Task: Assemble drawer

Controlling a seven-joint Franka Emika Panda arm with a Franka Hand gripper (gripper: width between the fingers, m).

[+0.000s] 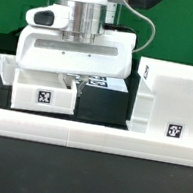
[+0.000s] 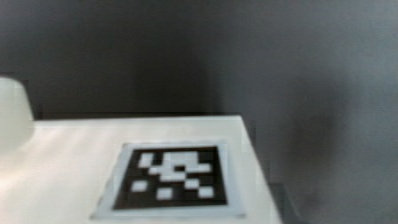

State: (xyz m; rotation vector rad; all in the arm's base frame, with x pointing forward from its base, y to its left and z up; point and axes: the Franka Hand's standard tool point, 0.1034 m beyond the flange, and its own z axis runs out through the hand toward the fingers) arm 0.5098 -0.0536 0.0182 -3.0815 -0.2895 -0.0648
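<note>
A shallow white drawer tray [image 1: 43, 90] with a square tag on its front stands at the exterior view's centre left. My gripper [image 1: 69, 68] hangs directly over it, and a finger shows under the hand, just right of the tray. The tall white drawer box [image 1: 170, 96] with its own tag stands apart on the exterior view's right. A second white piece [image 1: 6, 66] shows at the far left, partly cut off. The wrist view shows a flat white tagged surface [image 2: 175, 176] close up and a rounded white fingertip [image 2: 9, 112] at its edge.
The long low white border rail [image 1: 88, 135] runs across the front of the table. The marker board [image 1: 99, 83] lies flat behind the tray, between it and the box. The table surface is black.
</note>
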